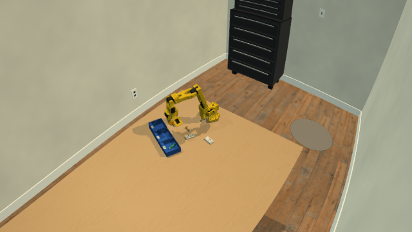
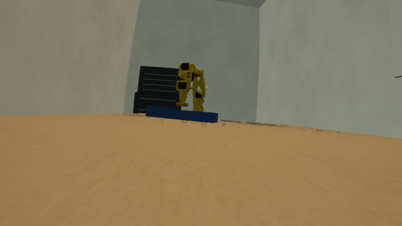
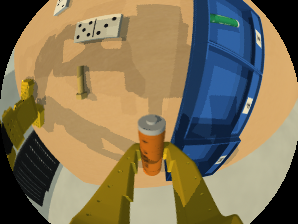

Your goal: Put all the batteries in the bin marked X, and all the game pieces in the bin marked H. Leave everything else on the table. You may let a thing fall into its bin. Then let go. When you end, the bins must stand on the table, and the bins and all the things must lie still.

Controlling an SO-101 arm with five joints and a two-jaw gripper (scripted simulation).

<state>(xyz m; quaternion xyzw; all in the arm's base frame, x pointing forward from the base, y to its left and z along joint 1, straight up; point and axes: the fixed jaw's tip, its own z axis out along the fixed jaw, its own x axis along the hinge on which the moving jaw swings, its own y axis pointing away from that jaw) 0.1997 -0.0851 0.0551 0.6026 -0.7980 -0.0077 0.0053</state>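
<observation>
My gripper is shut on an orange battery with a silver end. It holds it up beside the blue three-part bin row, near the end compartment farthest from the green cylinder. That green cylinder, which looks like a battery, lies in the opposite end compartment. The white labels are too small to read. One domino lies on the table beside the bins; a second domino lies farther out.
A brass bolt lies on the table between the arm's base and the bins. A black drawer cabinet stands beyond, by the wall. A round grey disc lies on the wooden floor.
</observation>
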